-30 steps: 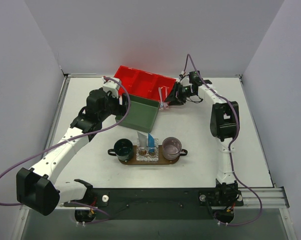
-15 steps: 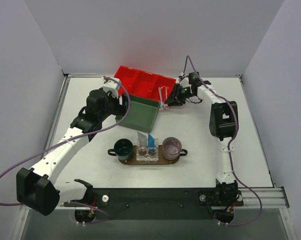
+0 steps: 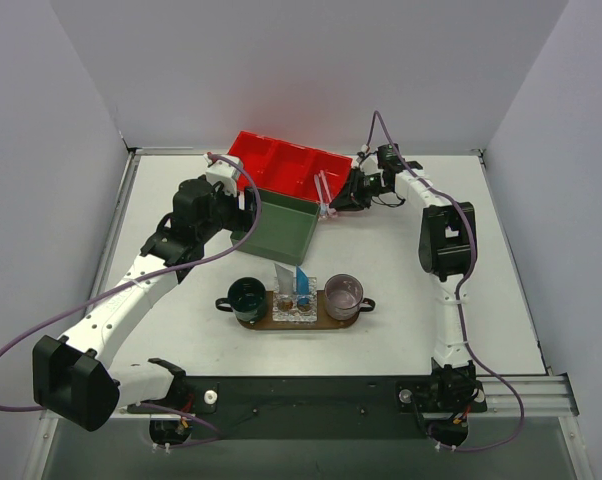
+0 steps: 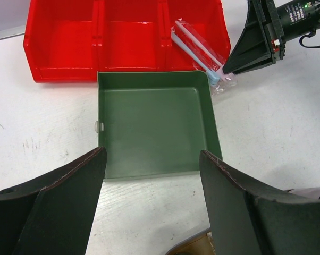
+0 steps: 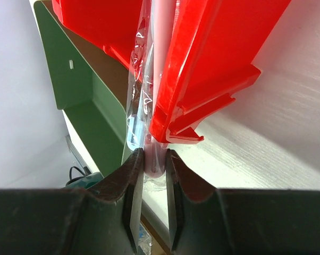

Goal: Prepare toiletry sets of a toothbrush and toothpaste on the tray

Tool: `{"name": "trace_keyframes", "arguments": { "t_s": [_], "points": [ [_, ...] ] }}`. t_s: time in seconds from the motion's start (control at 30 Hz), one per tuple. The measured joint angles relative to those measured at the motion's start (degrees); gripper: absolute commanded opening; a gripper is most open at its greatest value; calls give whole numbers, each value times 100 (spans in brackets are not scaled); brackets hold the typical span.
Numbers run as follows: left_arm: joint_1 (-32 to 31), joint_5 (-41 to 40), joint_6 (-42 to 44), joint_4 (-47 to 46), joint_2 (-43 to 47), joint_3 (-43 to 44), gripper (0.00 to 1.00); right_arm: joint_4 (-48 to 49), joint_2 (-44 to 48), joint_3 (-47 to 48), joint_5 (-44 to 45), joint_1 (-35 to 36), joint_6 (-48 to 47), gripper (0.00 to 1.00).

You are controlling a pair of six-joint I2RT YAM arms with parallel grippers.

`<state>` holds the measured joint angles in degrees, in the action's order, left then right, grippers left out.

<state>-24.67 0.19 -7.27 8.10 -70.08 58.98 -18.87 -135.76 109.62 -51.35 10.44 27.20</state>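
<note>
Two wrapped toothbrushes (image 4: 200, 47) lean over the front rim of the red bin (image 4: 69, 42), beside the green box's corner. My right gripper (image 5: 154, 166) is shut on the pink lower end of one toothbrush (image 5: 159, 64), and both pads touch it. A pale blue toothbrush (image 5: 134, 130) in clear wrap lies against it. The tray (image 3: 326, 322) sits near the front with a white tube (image 3: 283, 275) and a blue tube (image 3: 302, 281) standing on it. Open and holding nothing, my left gripper (image 4: 152, 159) hovers over the near edge of the green box (image 4: 152, 127).
A dark mug (image 3: 246, 295) stands at the tray's left end and a purple mug (image 3: 342, 293) at its right end. The red bin (image 3: 286, 165) sits just behind the green box (image 3: 281, 225). Grey walls enclose the table at the back and both sides.
The right jaws have narrowed onto the toothbrush's end. The left arm has not moved.
</note>
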Motion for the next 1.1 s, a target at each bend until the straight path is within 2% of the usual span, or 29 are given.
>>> {"name": "trace_keyframes", "arguments": {
  "t_s": [0.37, 0.57, 0.87, 1.1],
  "points": [
    [0, -17, 9, 0, 2, 0, 80, 0, 48, -55, 17, -55, 4, 0],
    [0, -22, 39, -2, 72, -2, 81, -2, 361, -227, 66, -142, 7, 0],
    [-50, -17, 107, -11, 232, -2, 81, 0, 1314, -750, 85, -151, 4, 0],
    [-411, 490, 380, -109, 431, -15, 81, -205, 2540, -1593, 125, -66, -35, 0]
  ]
}}
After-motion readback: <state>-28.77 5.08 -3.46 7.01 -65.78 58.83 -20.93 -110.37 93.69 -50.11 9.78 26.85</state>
